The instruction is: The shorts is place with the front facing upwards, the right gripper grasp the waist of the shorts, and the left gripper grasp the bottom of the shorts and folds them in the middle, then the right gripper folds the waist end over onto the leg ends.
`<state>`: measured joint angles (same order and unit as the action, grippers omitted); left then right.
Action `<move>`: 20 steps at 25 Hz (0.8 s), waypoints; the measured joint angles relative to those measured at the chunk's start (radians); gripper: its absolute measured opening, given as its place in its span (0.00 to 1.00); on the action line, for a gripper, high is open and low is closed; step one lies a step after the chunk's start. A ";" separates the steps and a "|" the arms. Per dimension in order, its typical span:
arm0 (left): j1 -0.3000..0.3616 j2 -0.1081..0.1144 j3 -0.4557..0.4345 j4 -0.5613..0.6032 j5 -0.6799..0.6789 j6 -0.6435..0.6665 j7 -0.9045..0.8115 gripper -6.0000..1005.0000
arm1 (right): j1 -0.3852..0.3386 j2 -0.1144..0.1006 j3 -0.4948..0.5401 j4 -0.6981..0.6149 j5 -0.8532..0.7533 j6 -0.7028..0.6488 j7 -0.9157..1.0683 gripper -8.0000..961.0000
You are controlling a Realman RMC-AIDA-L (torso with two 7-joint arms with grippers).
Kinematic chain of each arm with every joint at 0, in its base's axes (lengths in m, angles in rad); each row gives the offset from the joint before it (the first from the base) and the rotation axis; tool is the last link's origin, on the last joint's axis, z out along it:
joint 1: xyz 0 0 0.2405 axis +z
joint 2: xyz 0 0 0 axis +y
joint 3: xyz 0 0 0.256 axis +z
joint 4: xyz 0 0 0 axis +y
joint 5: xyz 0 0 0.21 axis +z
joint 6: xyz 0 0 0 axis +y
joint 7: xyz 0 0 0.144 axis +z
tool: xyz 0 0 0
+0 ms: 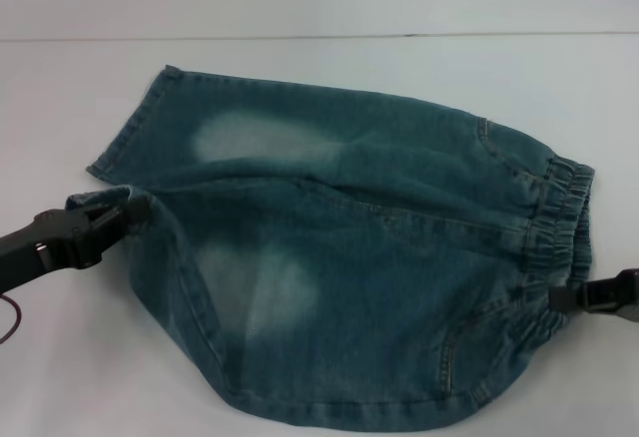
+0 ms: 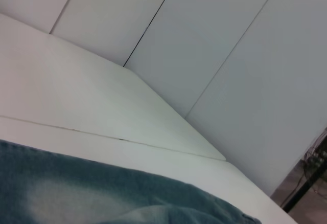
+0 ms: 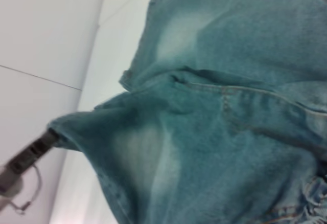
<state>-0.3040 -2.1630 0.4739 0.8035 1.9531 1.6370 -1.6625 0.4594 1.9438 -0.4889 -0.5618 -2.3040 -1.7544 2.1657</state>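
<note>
Head view shows the shorts [image 1: 349,257] lying on the white table [image 1: 60,88], with the waist [image 1: 559,227] toward my right side and the leg ends [image 1: 125,158] toward my left. My left gripper [image 1: 135,213] is closed on the hem of the near leg and holds it pulled up from the table. My right gripper [image 1: 559,297] pinches the waist at its near corner. 2 pale patches [image 1: 250,138] are visible on the thighs.
</note>
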 joint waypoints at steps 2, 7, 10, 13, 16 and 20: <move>-0.004 0.000 0.000 -0.015 -0.020 -0.007 0.004 0.03 | -0.007 0.003 0.006 -0.005 0.036 -0.012 -0.003 0.01; -0.049 0.002 0.000 -0.067 -0.153 -0.056 0.021 0.03 | -0.010 0.002 0.043 -0.007 0.144 -0.014 -0.003 0.01; -0.089 0.001 0.000 -0.085 -0.218 -0.124 0.028 0.03 | -0.009 -0.002 0.080 -0.007 0.189 0.000 -0.003 0.01; -0.139 0.000 0.000 -0.133 -0.290 -0.204 0.049 0.03 | -0.011 -0.010 0.121 -0.007 0.216 0.030 -0.004 0.01; -0.186 0.000 0.002 -0.181 -0.345 -0.269 0.073 0.03 | -0.014 -0.016 0.169 -0.001 0.232 0.060 -0.012 0.01; -0.238 -0.001 0.006 -0.210 -0.370 -0.339 0.092 0.03 | -0.014 -0.017 0.221 0.003 0.269 0.094 -0.022 0.01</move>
<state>-0.5424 -2.1641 0.4795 0.5938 1.5835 1.2981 -1.5707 0.4454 1.9266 -0.2677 -0.5589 -2.0345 -1.6608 2.1435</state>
